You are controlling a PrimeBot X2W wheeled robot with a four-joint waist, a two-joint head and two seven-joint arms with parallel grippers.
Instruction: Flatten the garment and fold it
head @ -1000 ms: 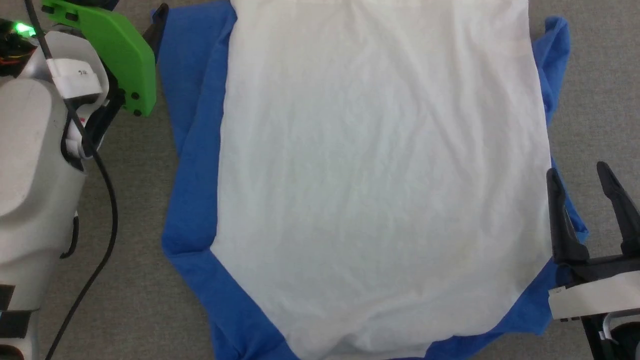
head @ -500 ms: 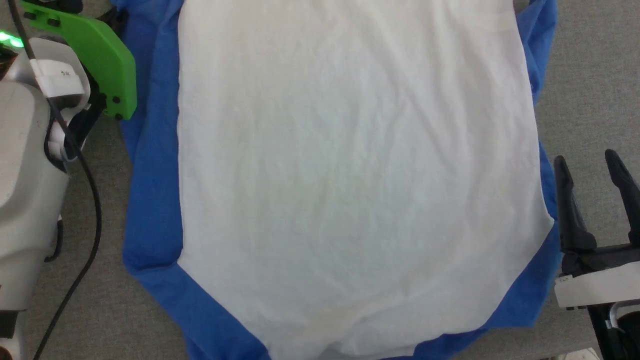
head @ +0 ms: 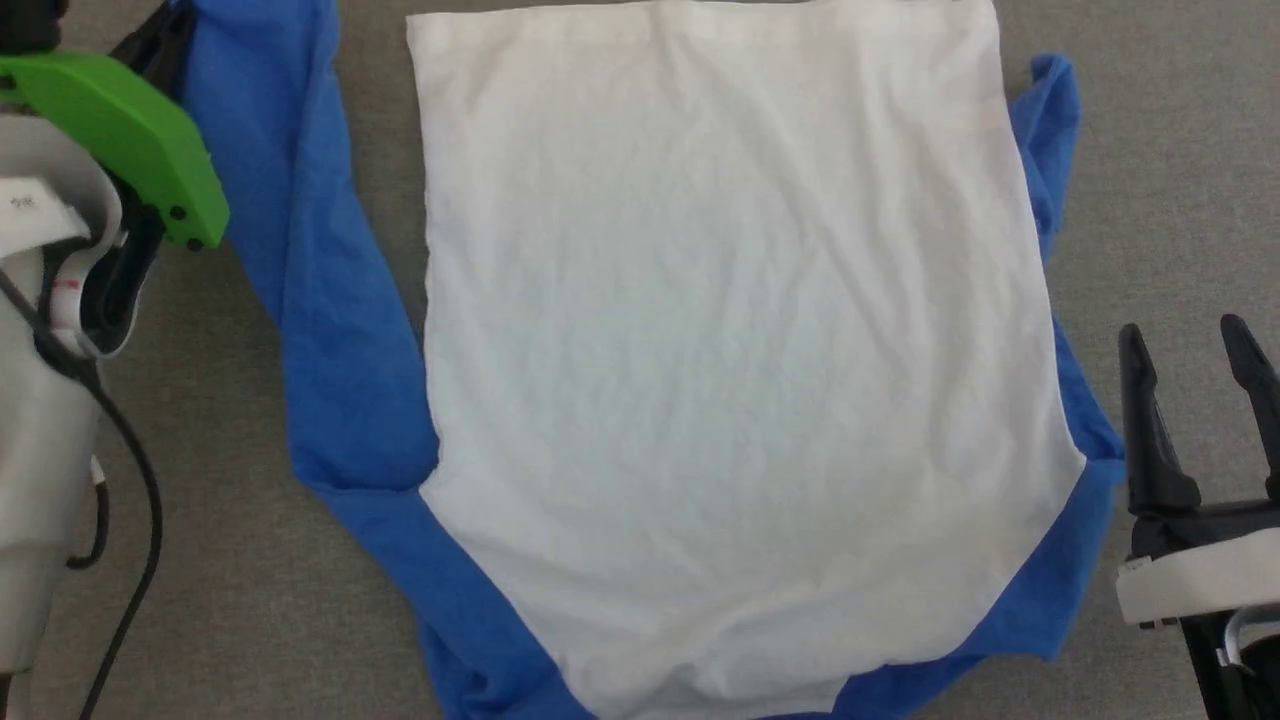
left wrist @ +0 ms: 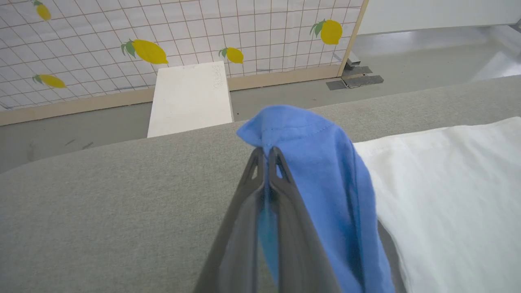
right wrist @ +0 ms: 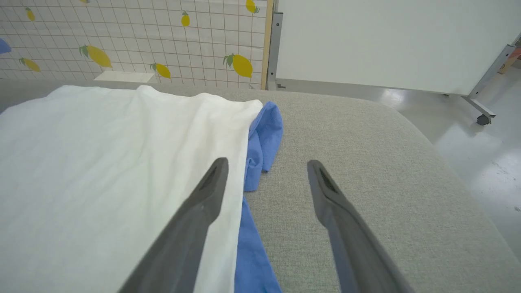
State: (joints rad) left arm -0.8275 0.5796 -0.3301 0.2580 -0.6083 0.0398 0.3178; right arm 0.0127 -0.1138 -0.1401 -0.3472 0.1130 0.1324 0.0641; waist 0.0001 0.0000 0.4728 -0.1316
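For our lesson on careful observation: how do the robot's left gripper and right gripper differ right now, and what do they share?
The left gripper is shut; the right gripper is open, fingers spread.
The left gripper pinches the blue sleeve of the garment; the right gripper holds nothing.
The left gripper is at the garment's far left; the right gripper beside its near right edge.
Shared: two long dark fingers each.

The work surface is a grey fabric-covered table (head: 250, 560). Behind it there's a lemon-print grid screen (left wrist: 81, 40) with a white block (left wrist: 189, 97) sitting at its foot. There's also a plain white panel (right wrist: 386, 40) on a wheeled metal leg (right wrist: 484, 110), standing on a shiny grey floor (right wrist: 480, 158).
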